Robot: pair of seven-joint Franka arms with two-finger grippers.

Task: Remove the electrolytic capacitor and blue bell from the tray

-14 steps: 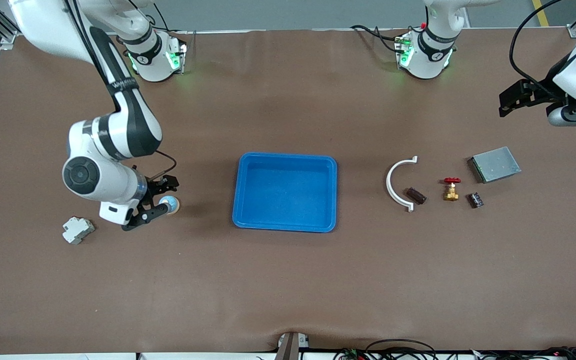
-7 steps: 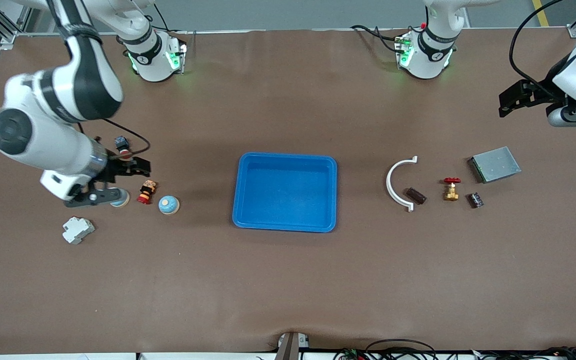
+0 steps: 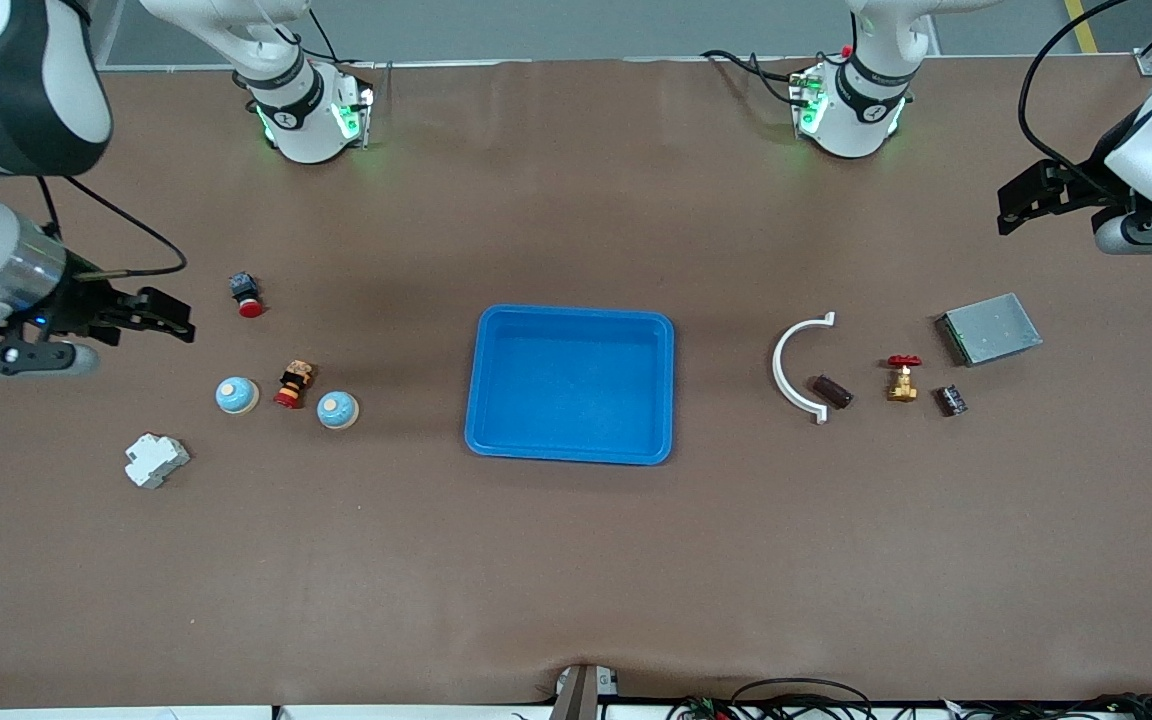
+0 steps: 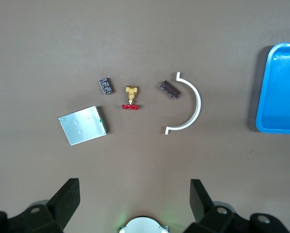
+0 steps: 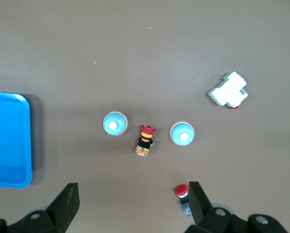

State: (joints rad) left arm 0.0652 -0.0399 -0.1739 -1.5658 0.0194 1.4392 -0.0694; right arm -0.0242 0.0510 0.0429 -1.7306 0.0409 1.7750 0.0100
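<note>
Two blue dome bells lie on the table near the right arm's end, one (image 3: 337,409) closer to the blue tray (image 3: 576,312) than the other (image 3: 236,396). Both show in the right wrist view (image 5: 115,123) (image 5: 182,133). A dark cylindrical capacitor (image 3: 833,391) lies beside a white arc clip (image 3: 788,367) toward the left arm's end; it also shows in the left wrist view (image 4: 169,89). My right gripper (image 3: 171,318) (image 5: 133,189) is open and empty, raised near its table end. My left gripper (image 3: 1021,205) (image 4: 134,187) is open and empty, waiting above its end.
By the bells are a small figurine (image 3: 293,384), a red push button (image 3: 246,294) and a white breaker (image 3: 155,460). Near the capacitor are a brass valve with a red handle (image 3: 902,377), a small black part (image 3: 953,401) and a metal box (image 3: 989,328).
My right gripper has lifted away from the bell closer to the tray, passed the second bell and drawn back toward its table end, empty. Both bells stay put. The left arm has not moved.
</note>
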